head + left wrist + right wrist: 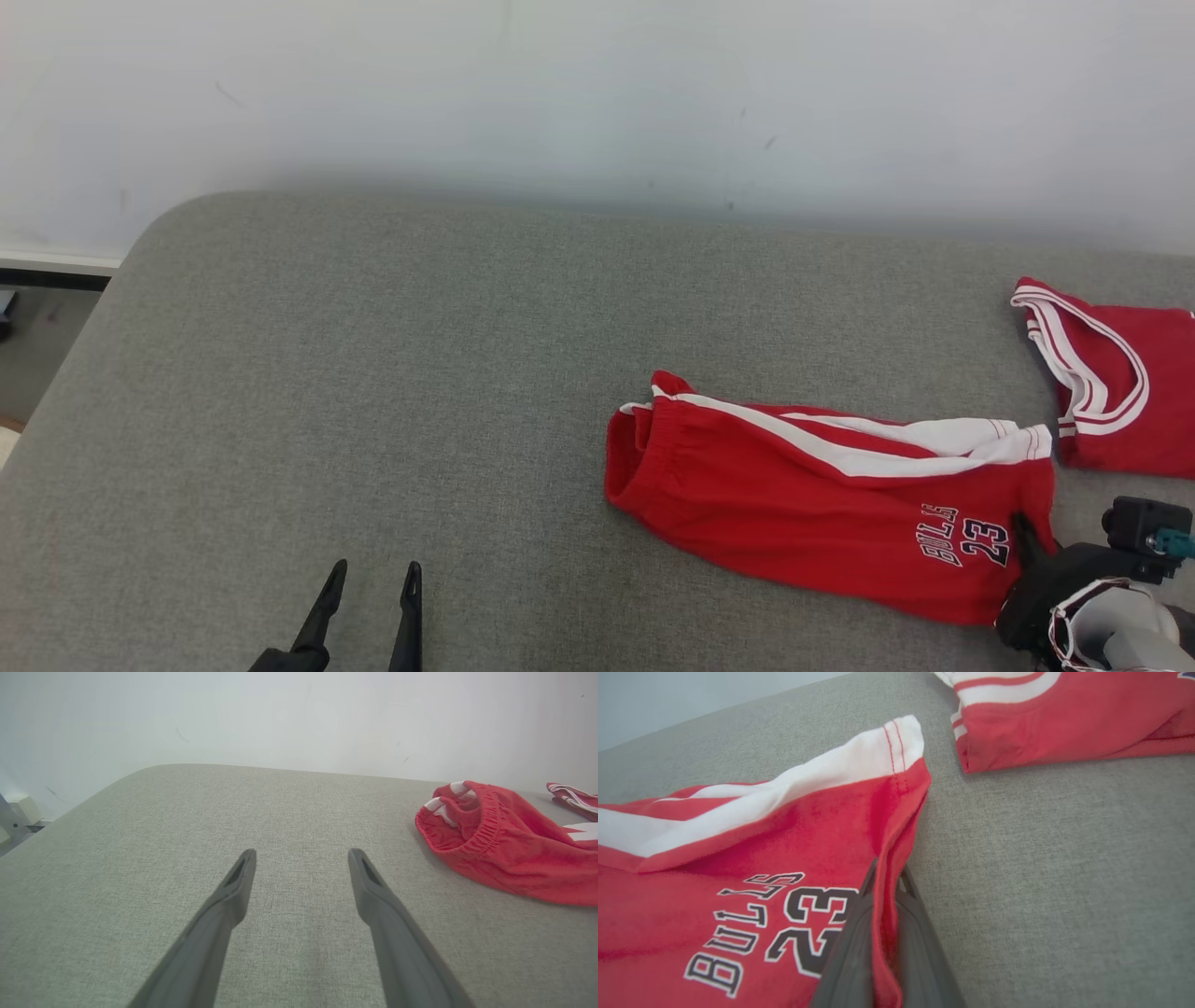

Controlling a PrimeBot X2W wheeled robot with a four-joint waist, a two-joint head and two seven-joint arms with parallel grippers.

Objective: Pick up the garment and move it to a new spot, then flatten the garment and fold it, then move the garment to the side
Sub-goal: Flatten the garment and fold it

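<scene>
The left gripper is hanging over the bare grey pad, close to the robot. Its fingers are standing wide apart and holding nothing. It is sitting well apart from the cloth, so it is not helping with the lift.

The right gripper is pinching the leg hem of the red shorts, right by the number. Its fingers are pressing together on a thin fold of cloth. It is biting only the edge, so the cloth could be slipping out once the arm is lifting. I cannot tell if it is holding both layers or just one. If it is just one, the shorts could be opening up and hanging in a twist.

The shorts are lying on the right part of the pad, with the waist end pointing left. With only one corner being pulled, the rest could be dragging and bunching up.

Farther off, another red top is lying just beside the leg end. A sideways pull could be catching it and tugging it along.
</scene>
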